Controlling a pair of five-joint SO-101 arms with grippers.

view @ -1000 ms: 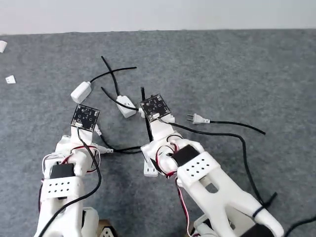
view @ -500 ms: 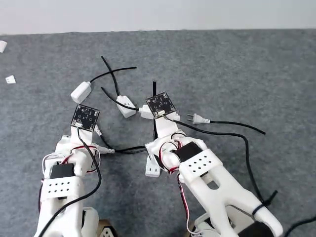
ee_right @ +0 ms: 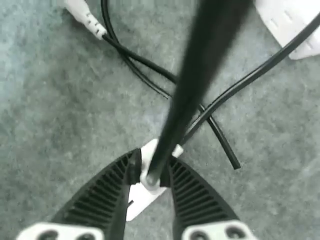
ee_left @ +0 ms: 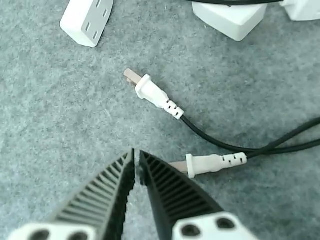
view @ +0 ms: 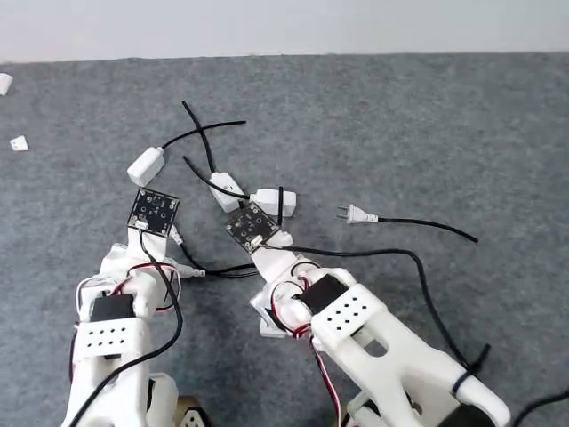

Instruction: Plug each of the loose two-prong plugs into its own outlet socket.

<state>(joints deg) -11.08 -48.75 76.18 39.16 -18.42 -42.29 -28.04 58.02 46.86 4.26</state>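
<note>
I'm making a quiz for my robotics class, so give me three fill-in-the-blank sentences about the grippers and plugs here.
1. The right gripper is shut on a white plug with a ____ cord.
2. The left gripper is shut and holds ____.
3. Near the left gripper, ____ loose plugs lie on the grey carpet.
Missing words: black; nothing; two.

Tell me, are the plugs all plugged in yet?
Not yet. Nothing looks done: no socket I can see has a plug in it. In hand: the right gripper pinches one plug. Still to do: two plugs lie loose by the shut left gripper, another farther right.
</note>
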